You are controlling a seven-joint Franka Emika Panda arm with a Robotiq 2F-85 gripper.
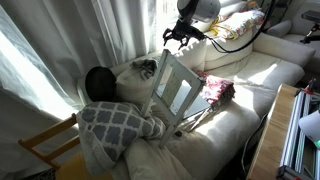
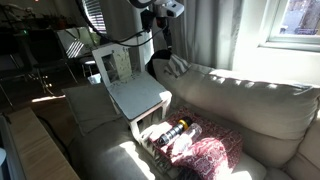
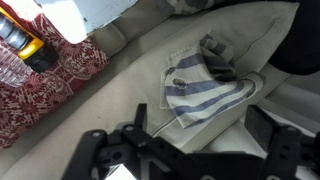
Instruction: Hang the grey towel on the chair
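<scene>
The claw (image 3: 190,148) is seen wide open and empty above the grey striped towel (image 3: 205,92), which is laid crumpled on the sofa (image 3: 125,105), near the white chair (image 1: 175,88).

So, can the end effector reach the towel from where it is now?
Probably yes: the open end effector hangs above the towel, and the wrist view shows nothing between them.

Sunlit cream sofa (image 1: 265,72), sheer curtains (image 1: 60,40), bright window (image 2: 296,20).
</scene>
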